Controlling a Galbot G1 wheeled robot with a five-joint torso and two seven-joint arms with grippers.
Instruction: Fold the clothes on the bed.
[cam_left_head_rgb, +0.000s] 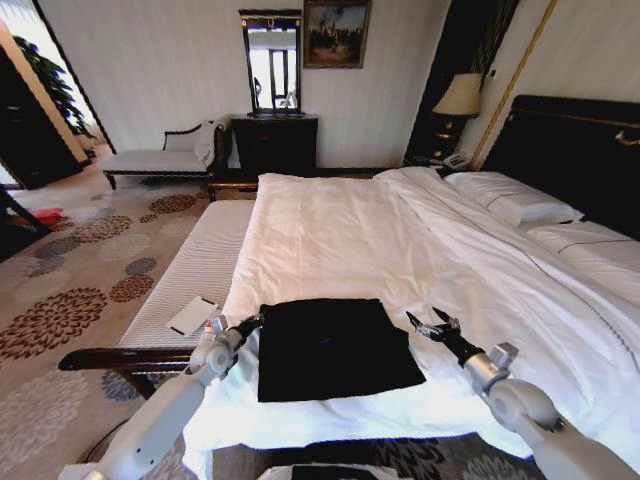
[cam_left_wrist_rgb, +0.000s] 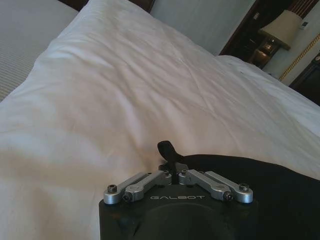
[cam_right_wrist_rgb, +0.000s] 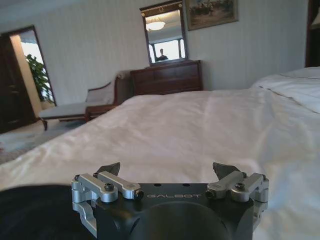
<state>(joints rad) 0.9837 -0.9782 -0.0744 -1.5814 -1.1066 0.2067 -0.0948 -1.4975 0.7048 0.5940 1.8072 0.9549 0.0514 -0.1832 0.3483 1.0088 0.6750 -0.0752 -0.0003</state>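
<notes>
Bed: large white-sheeted bed (cam_left_head_rgb: 340, 235), dark wooden frame.
Clothes: black soft T-shirt (cam_left_head_rgb: 335, 345), folded flat near foot edge.
Left gripper (cam_left_head_rgb: 250, 322): pinched on shirt's left corner.
Right gripper (cam_left_head_rgb: 428, 322): fingers apart, beside shirt.
Room: floral patterned carpet (cam_left_head_rgb: 75, 270), dark wooden dresser (cam_left_head_rgb: 275, 143).

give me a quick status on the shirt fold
Left gripper shut at the shirt's left corner. Right gripper open, beside its right edge. Shirt lies flat on the bed. Nothing in the way.

bedroom, hotel-like | bed (cam_left_head_rgb: 330, 225) with white linen | dresser (cam_left_head_rgb: 273, 143), mirror (cam_left_head_rgb: 271, 62) | bedside lamp (cam_left_head_rgb: 459, 96)
</notes>
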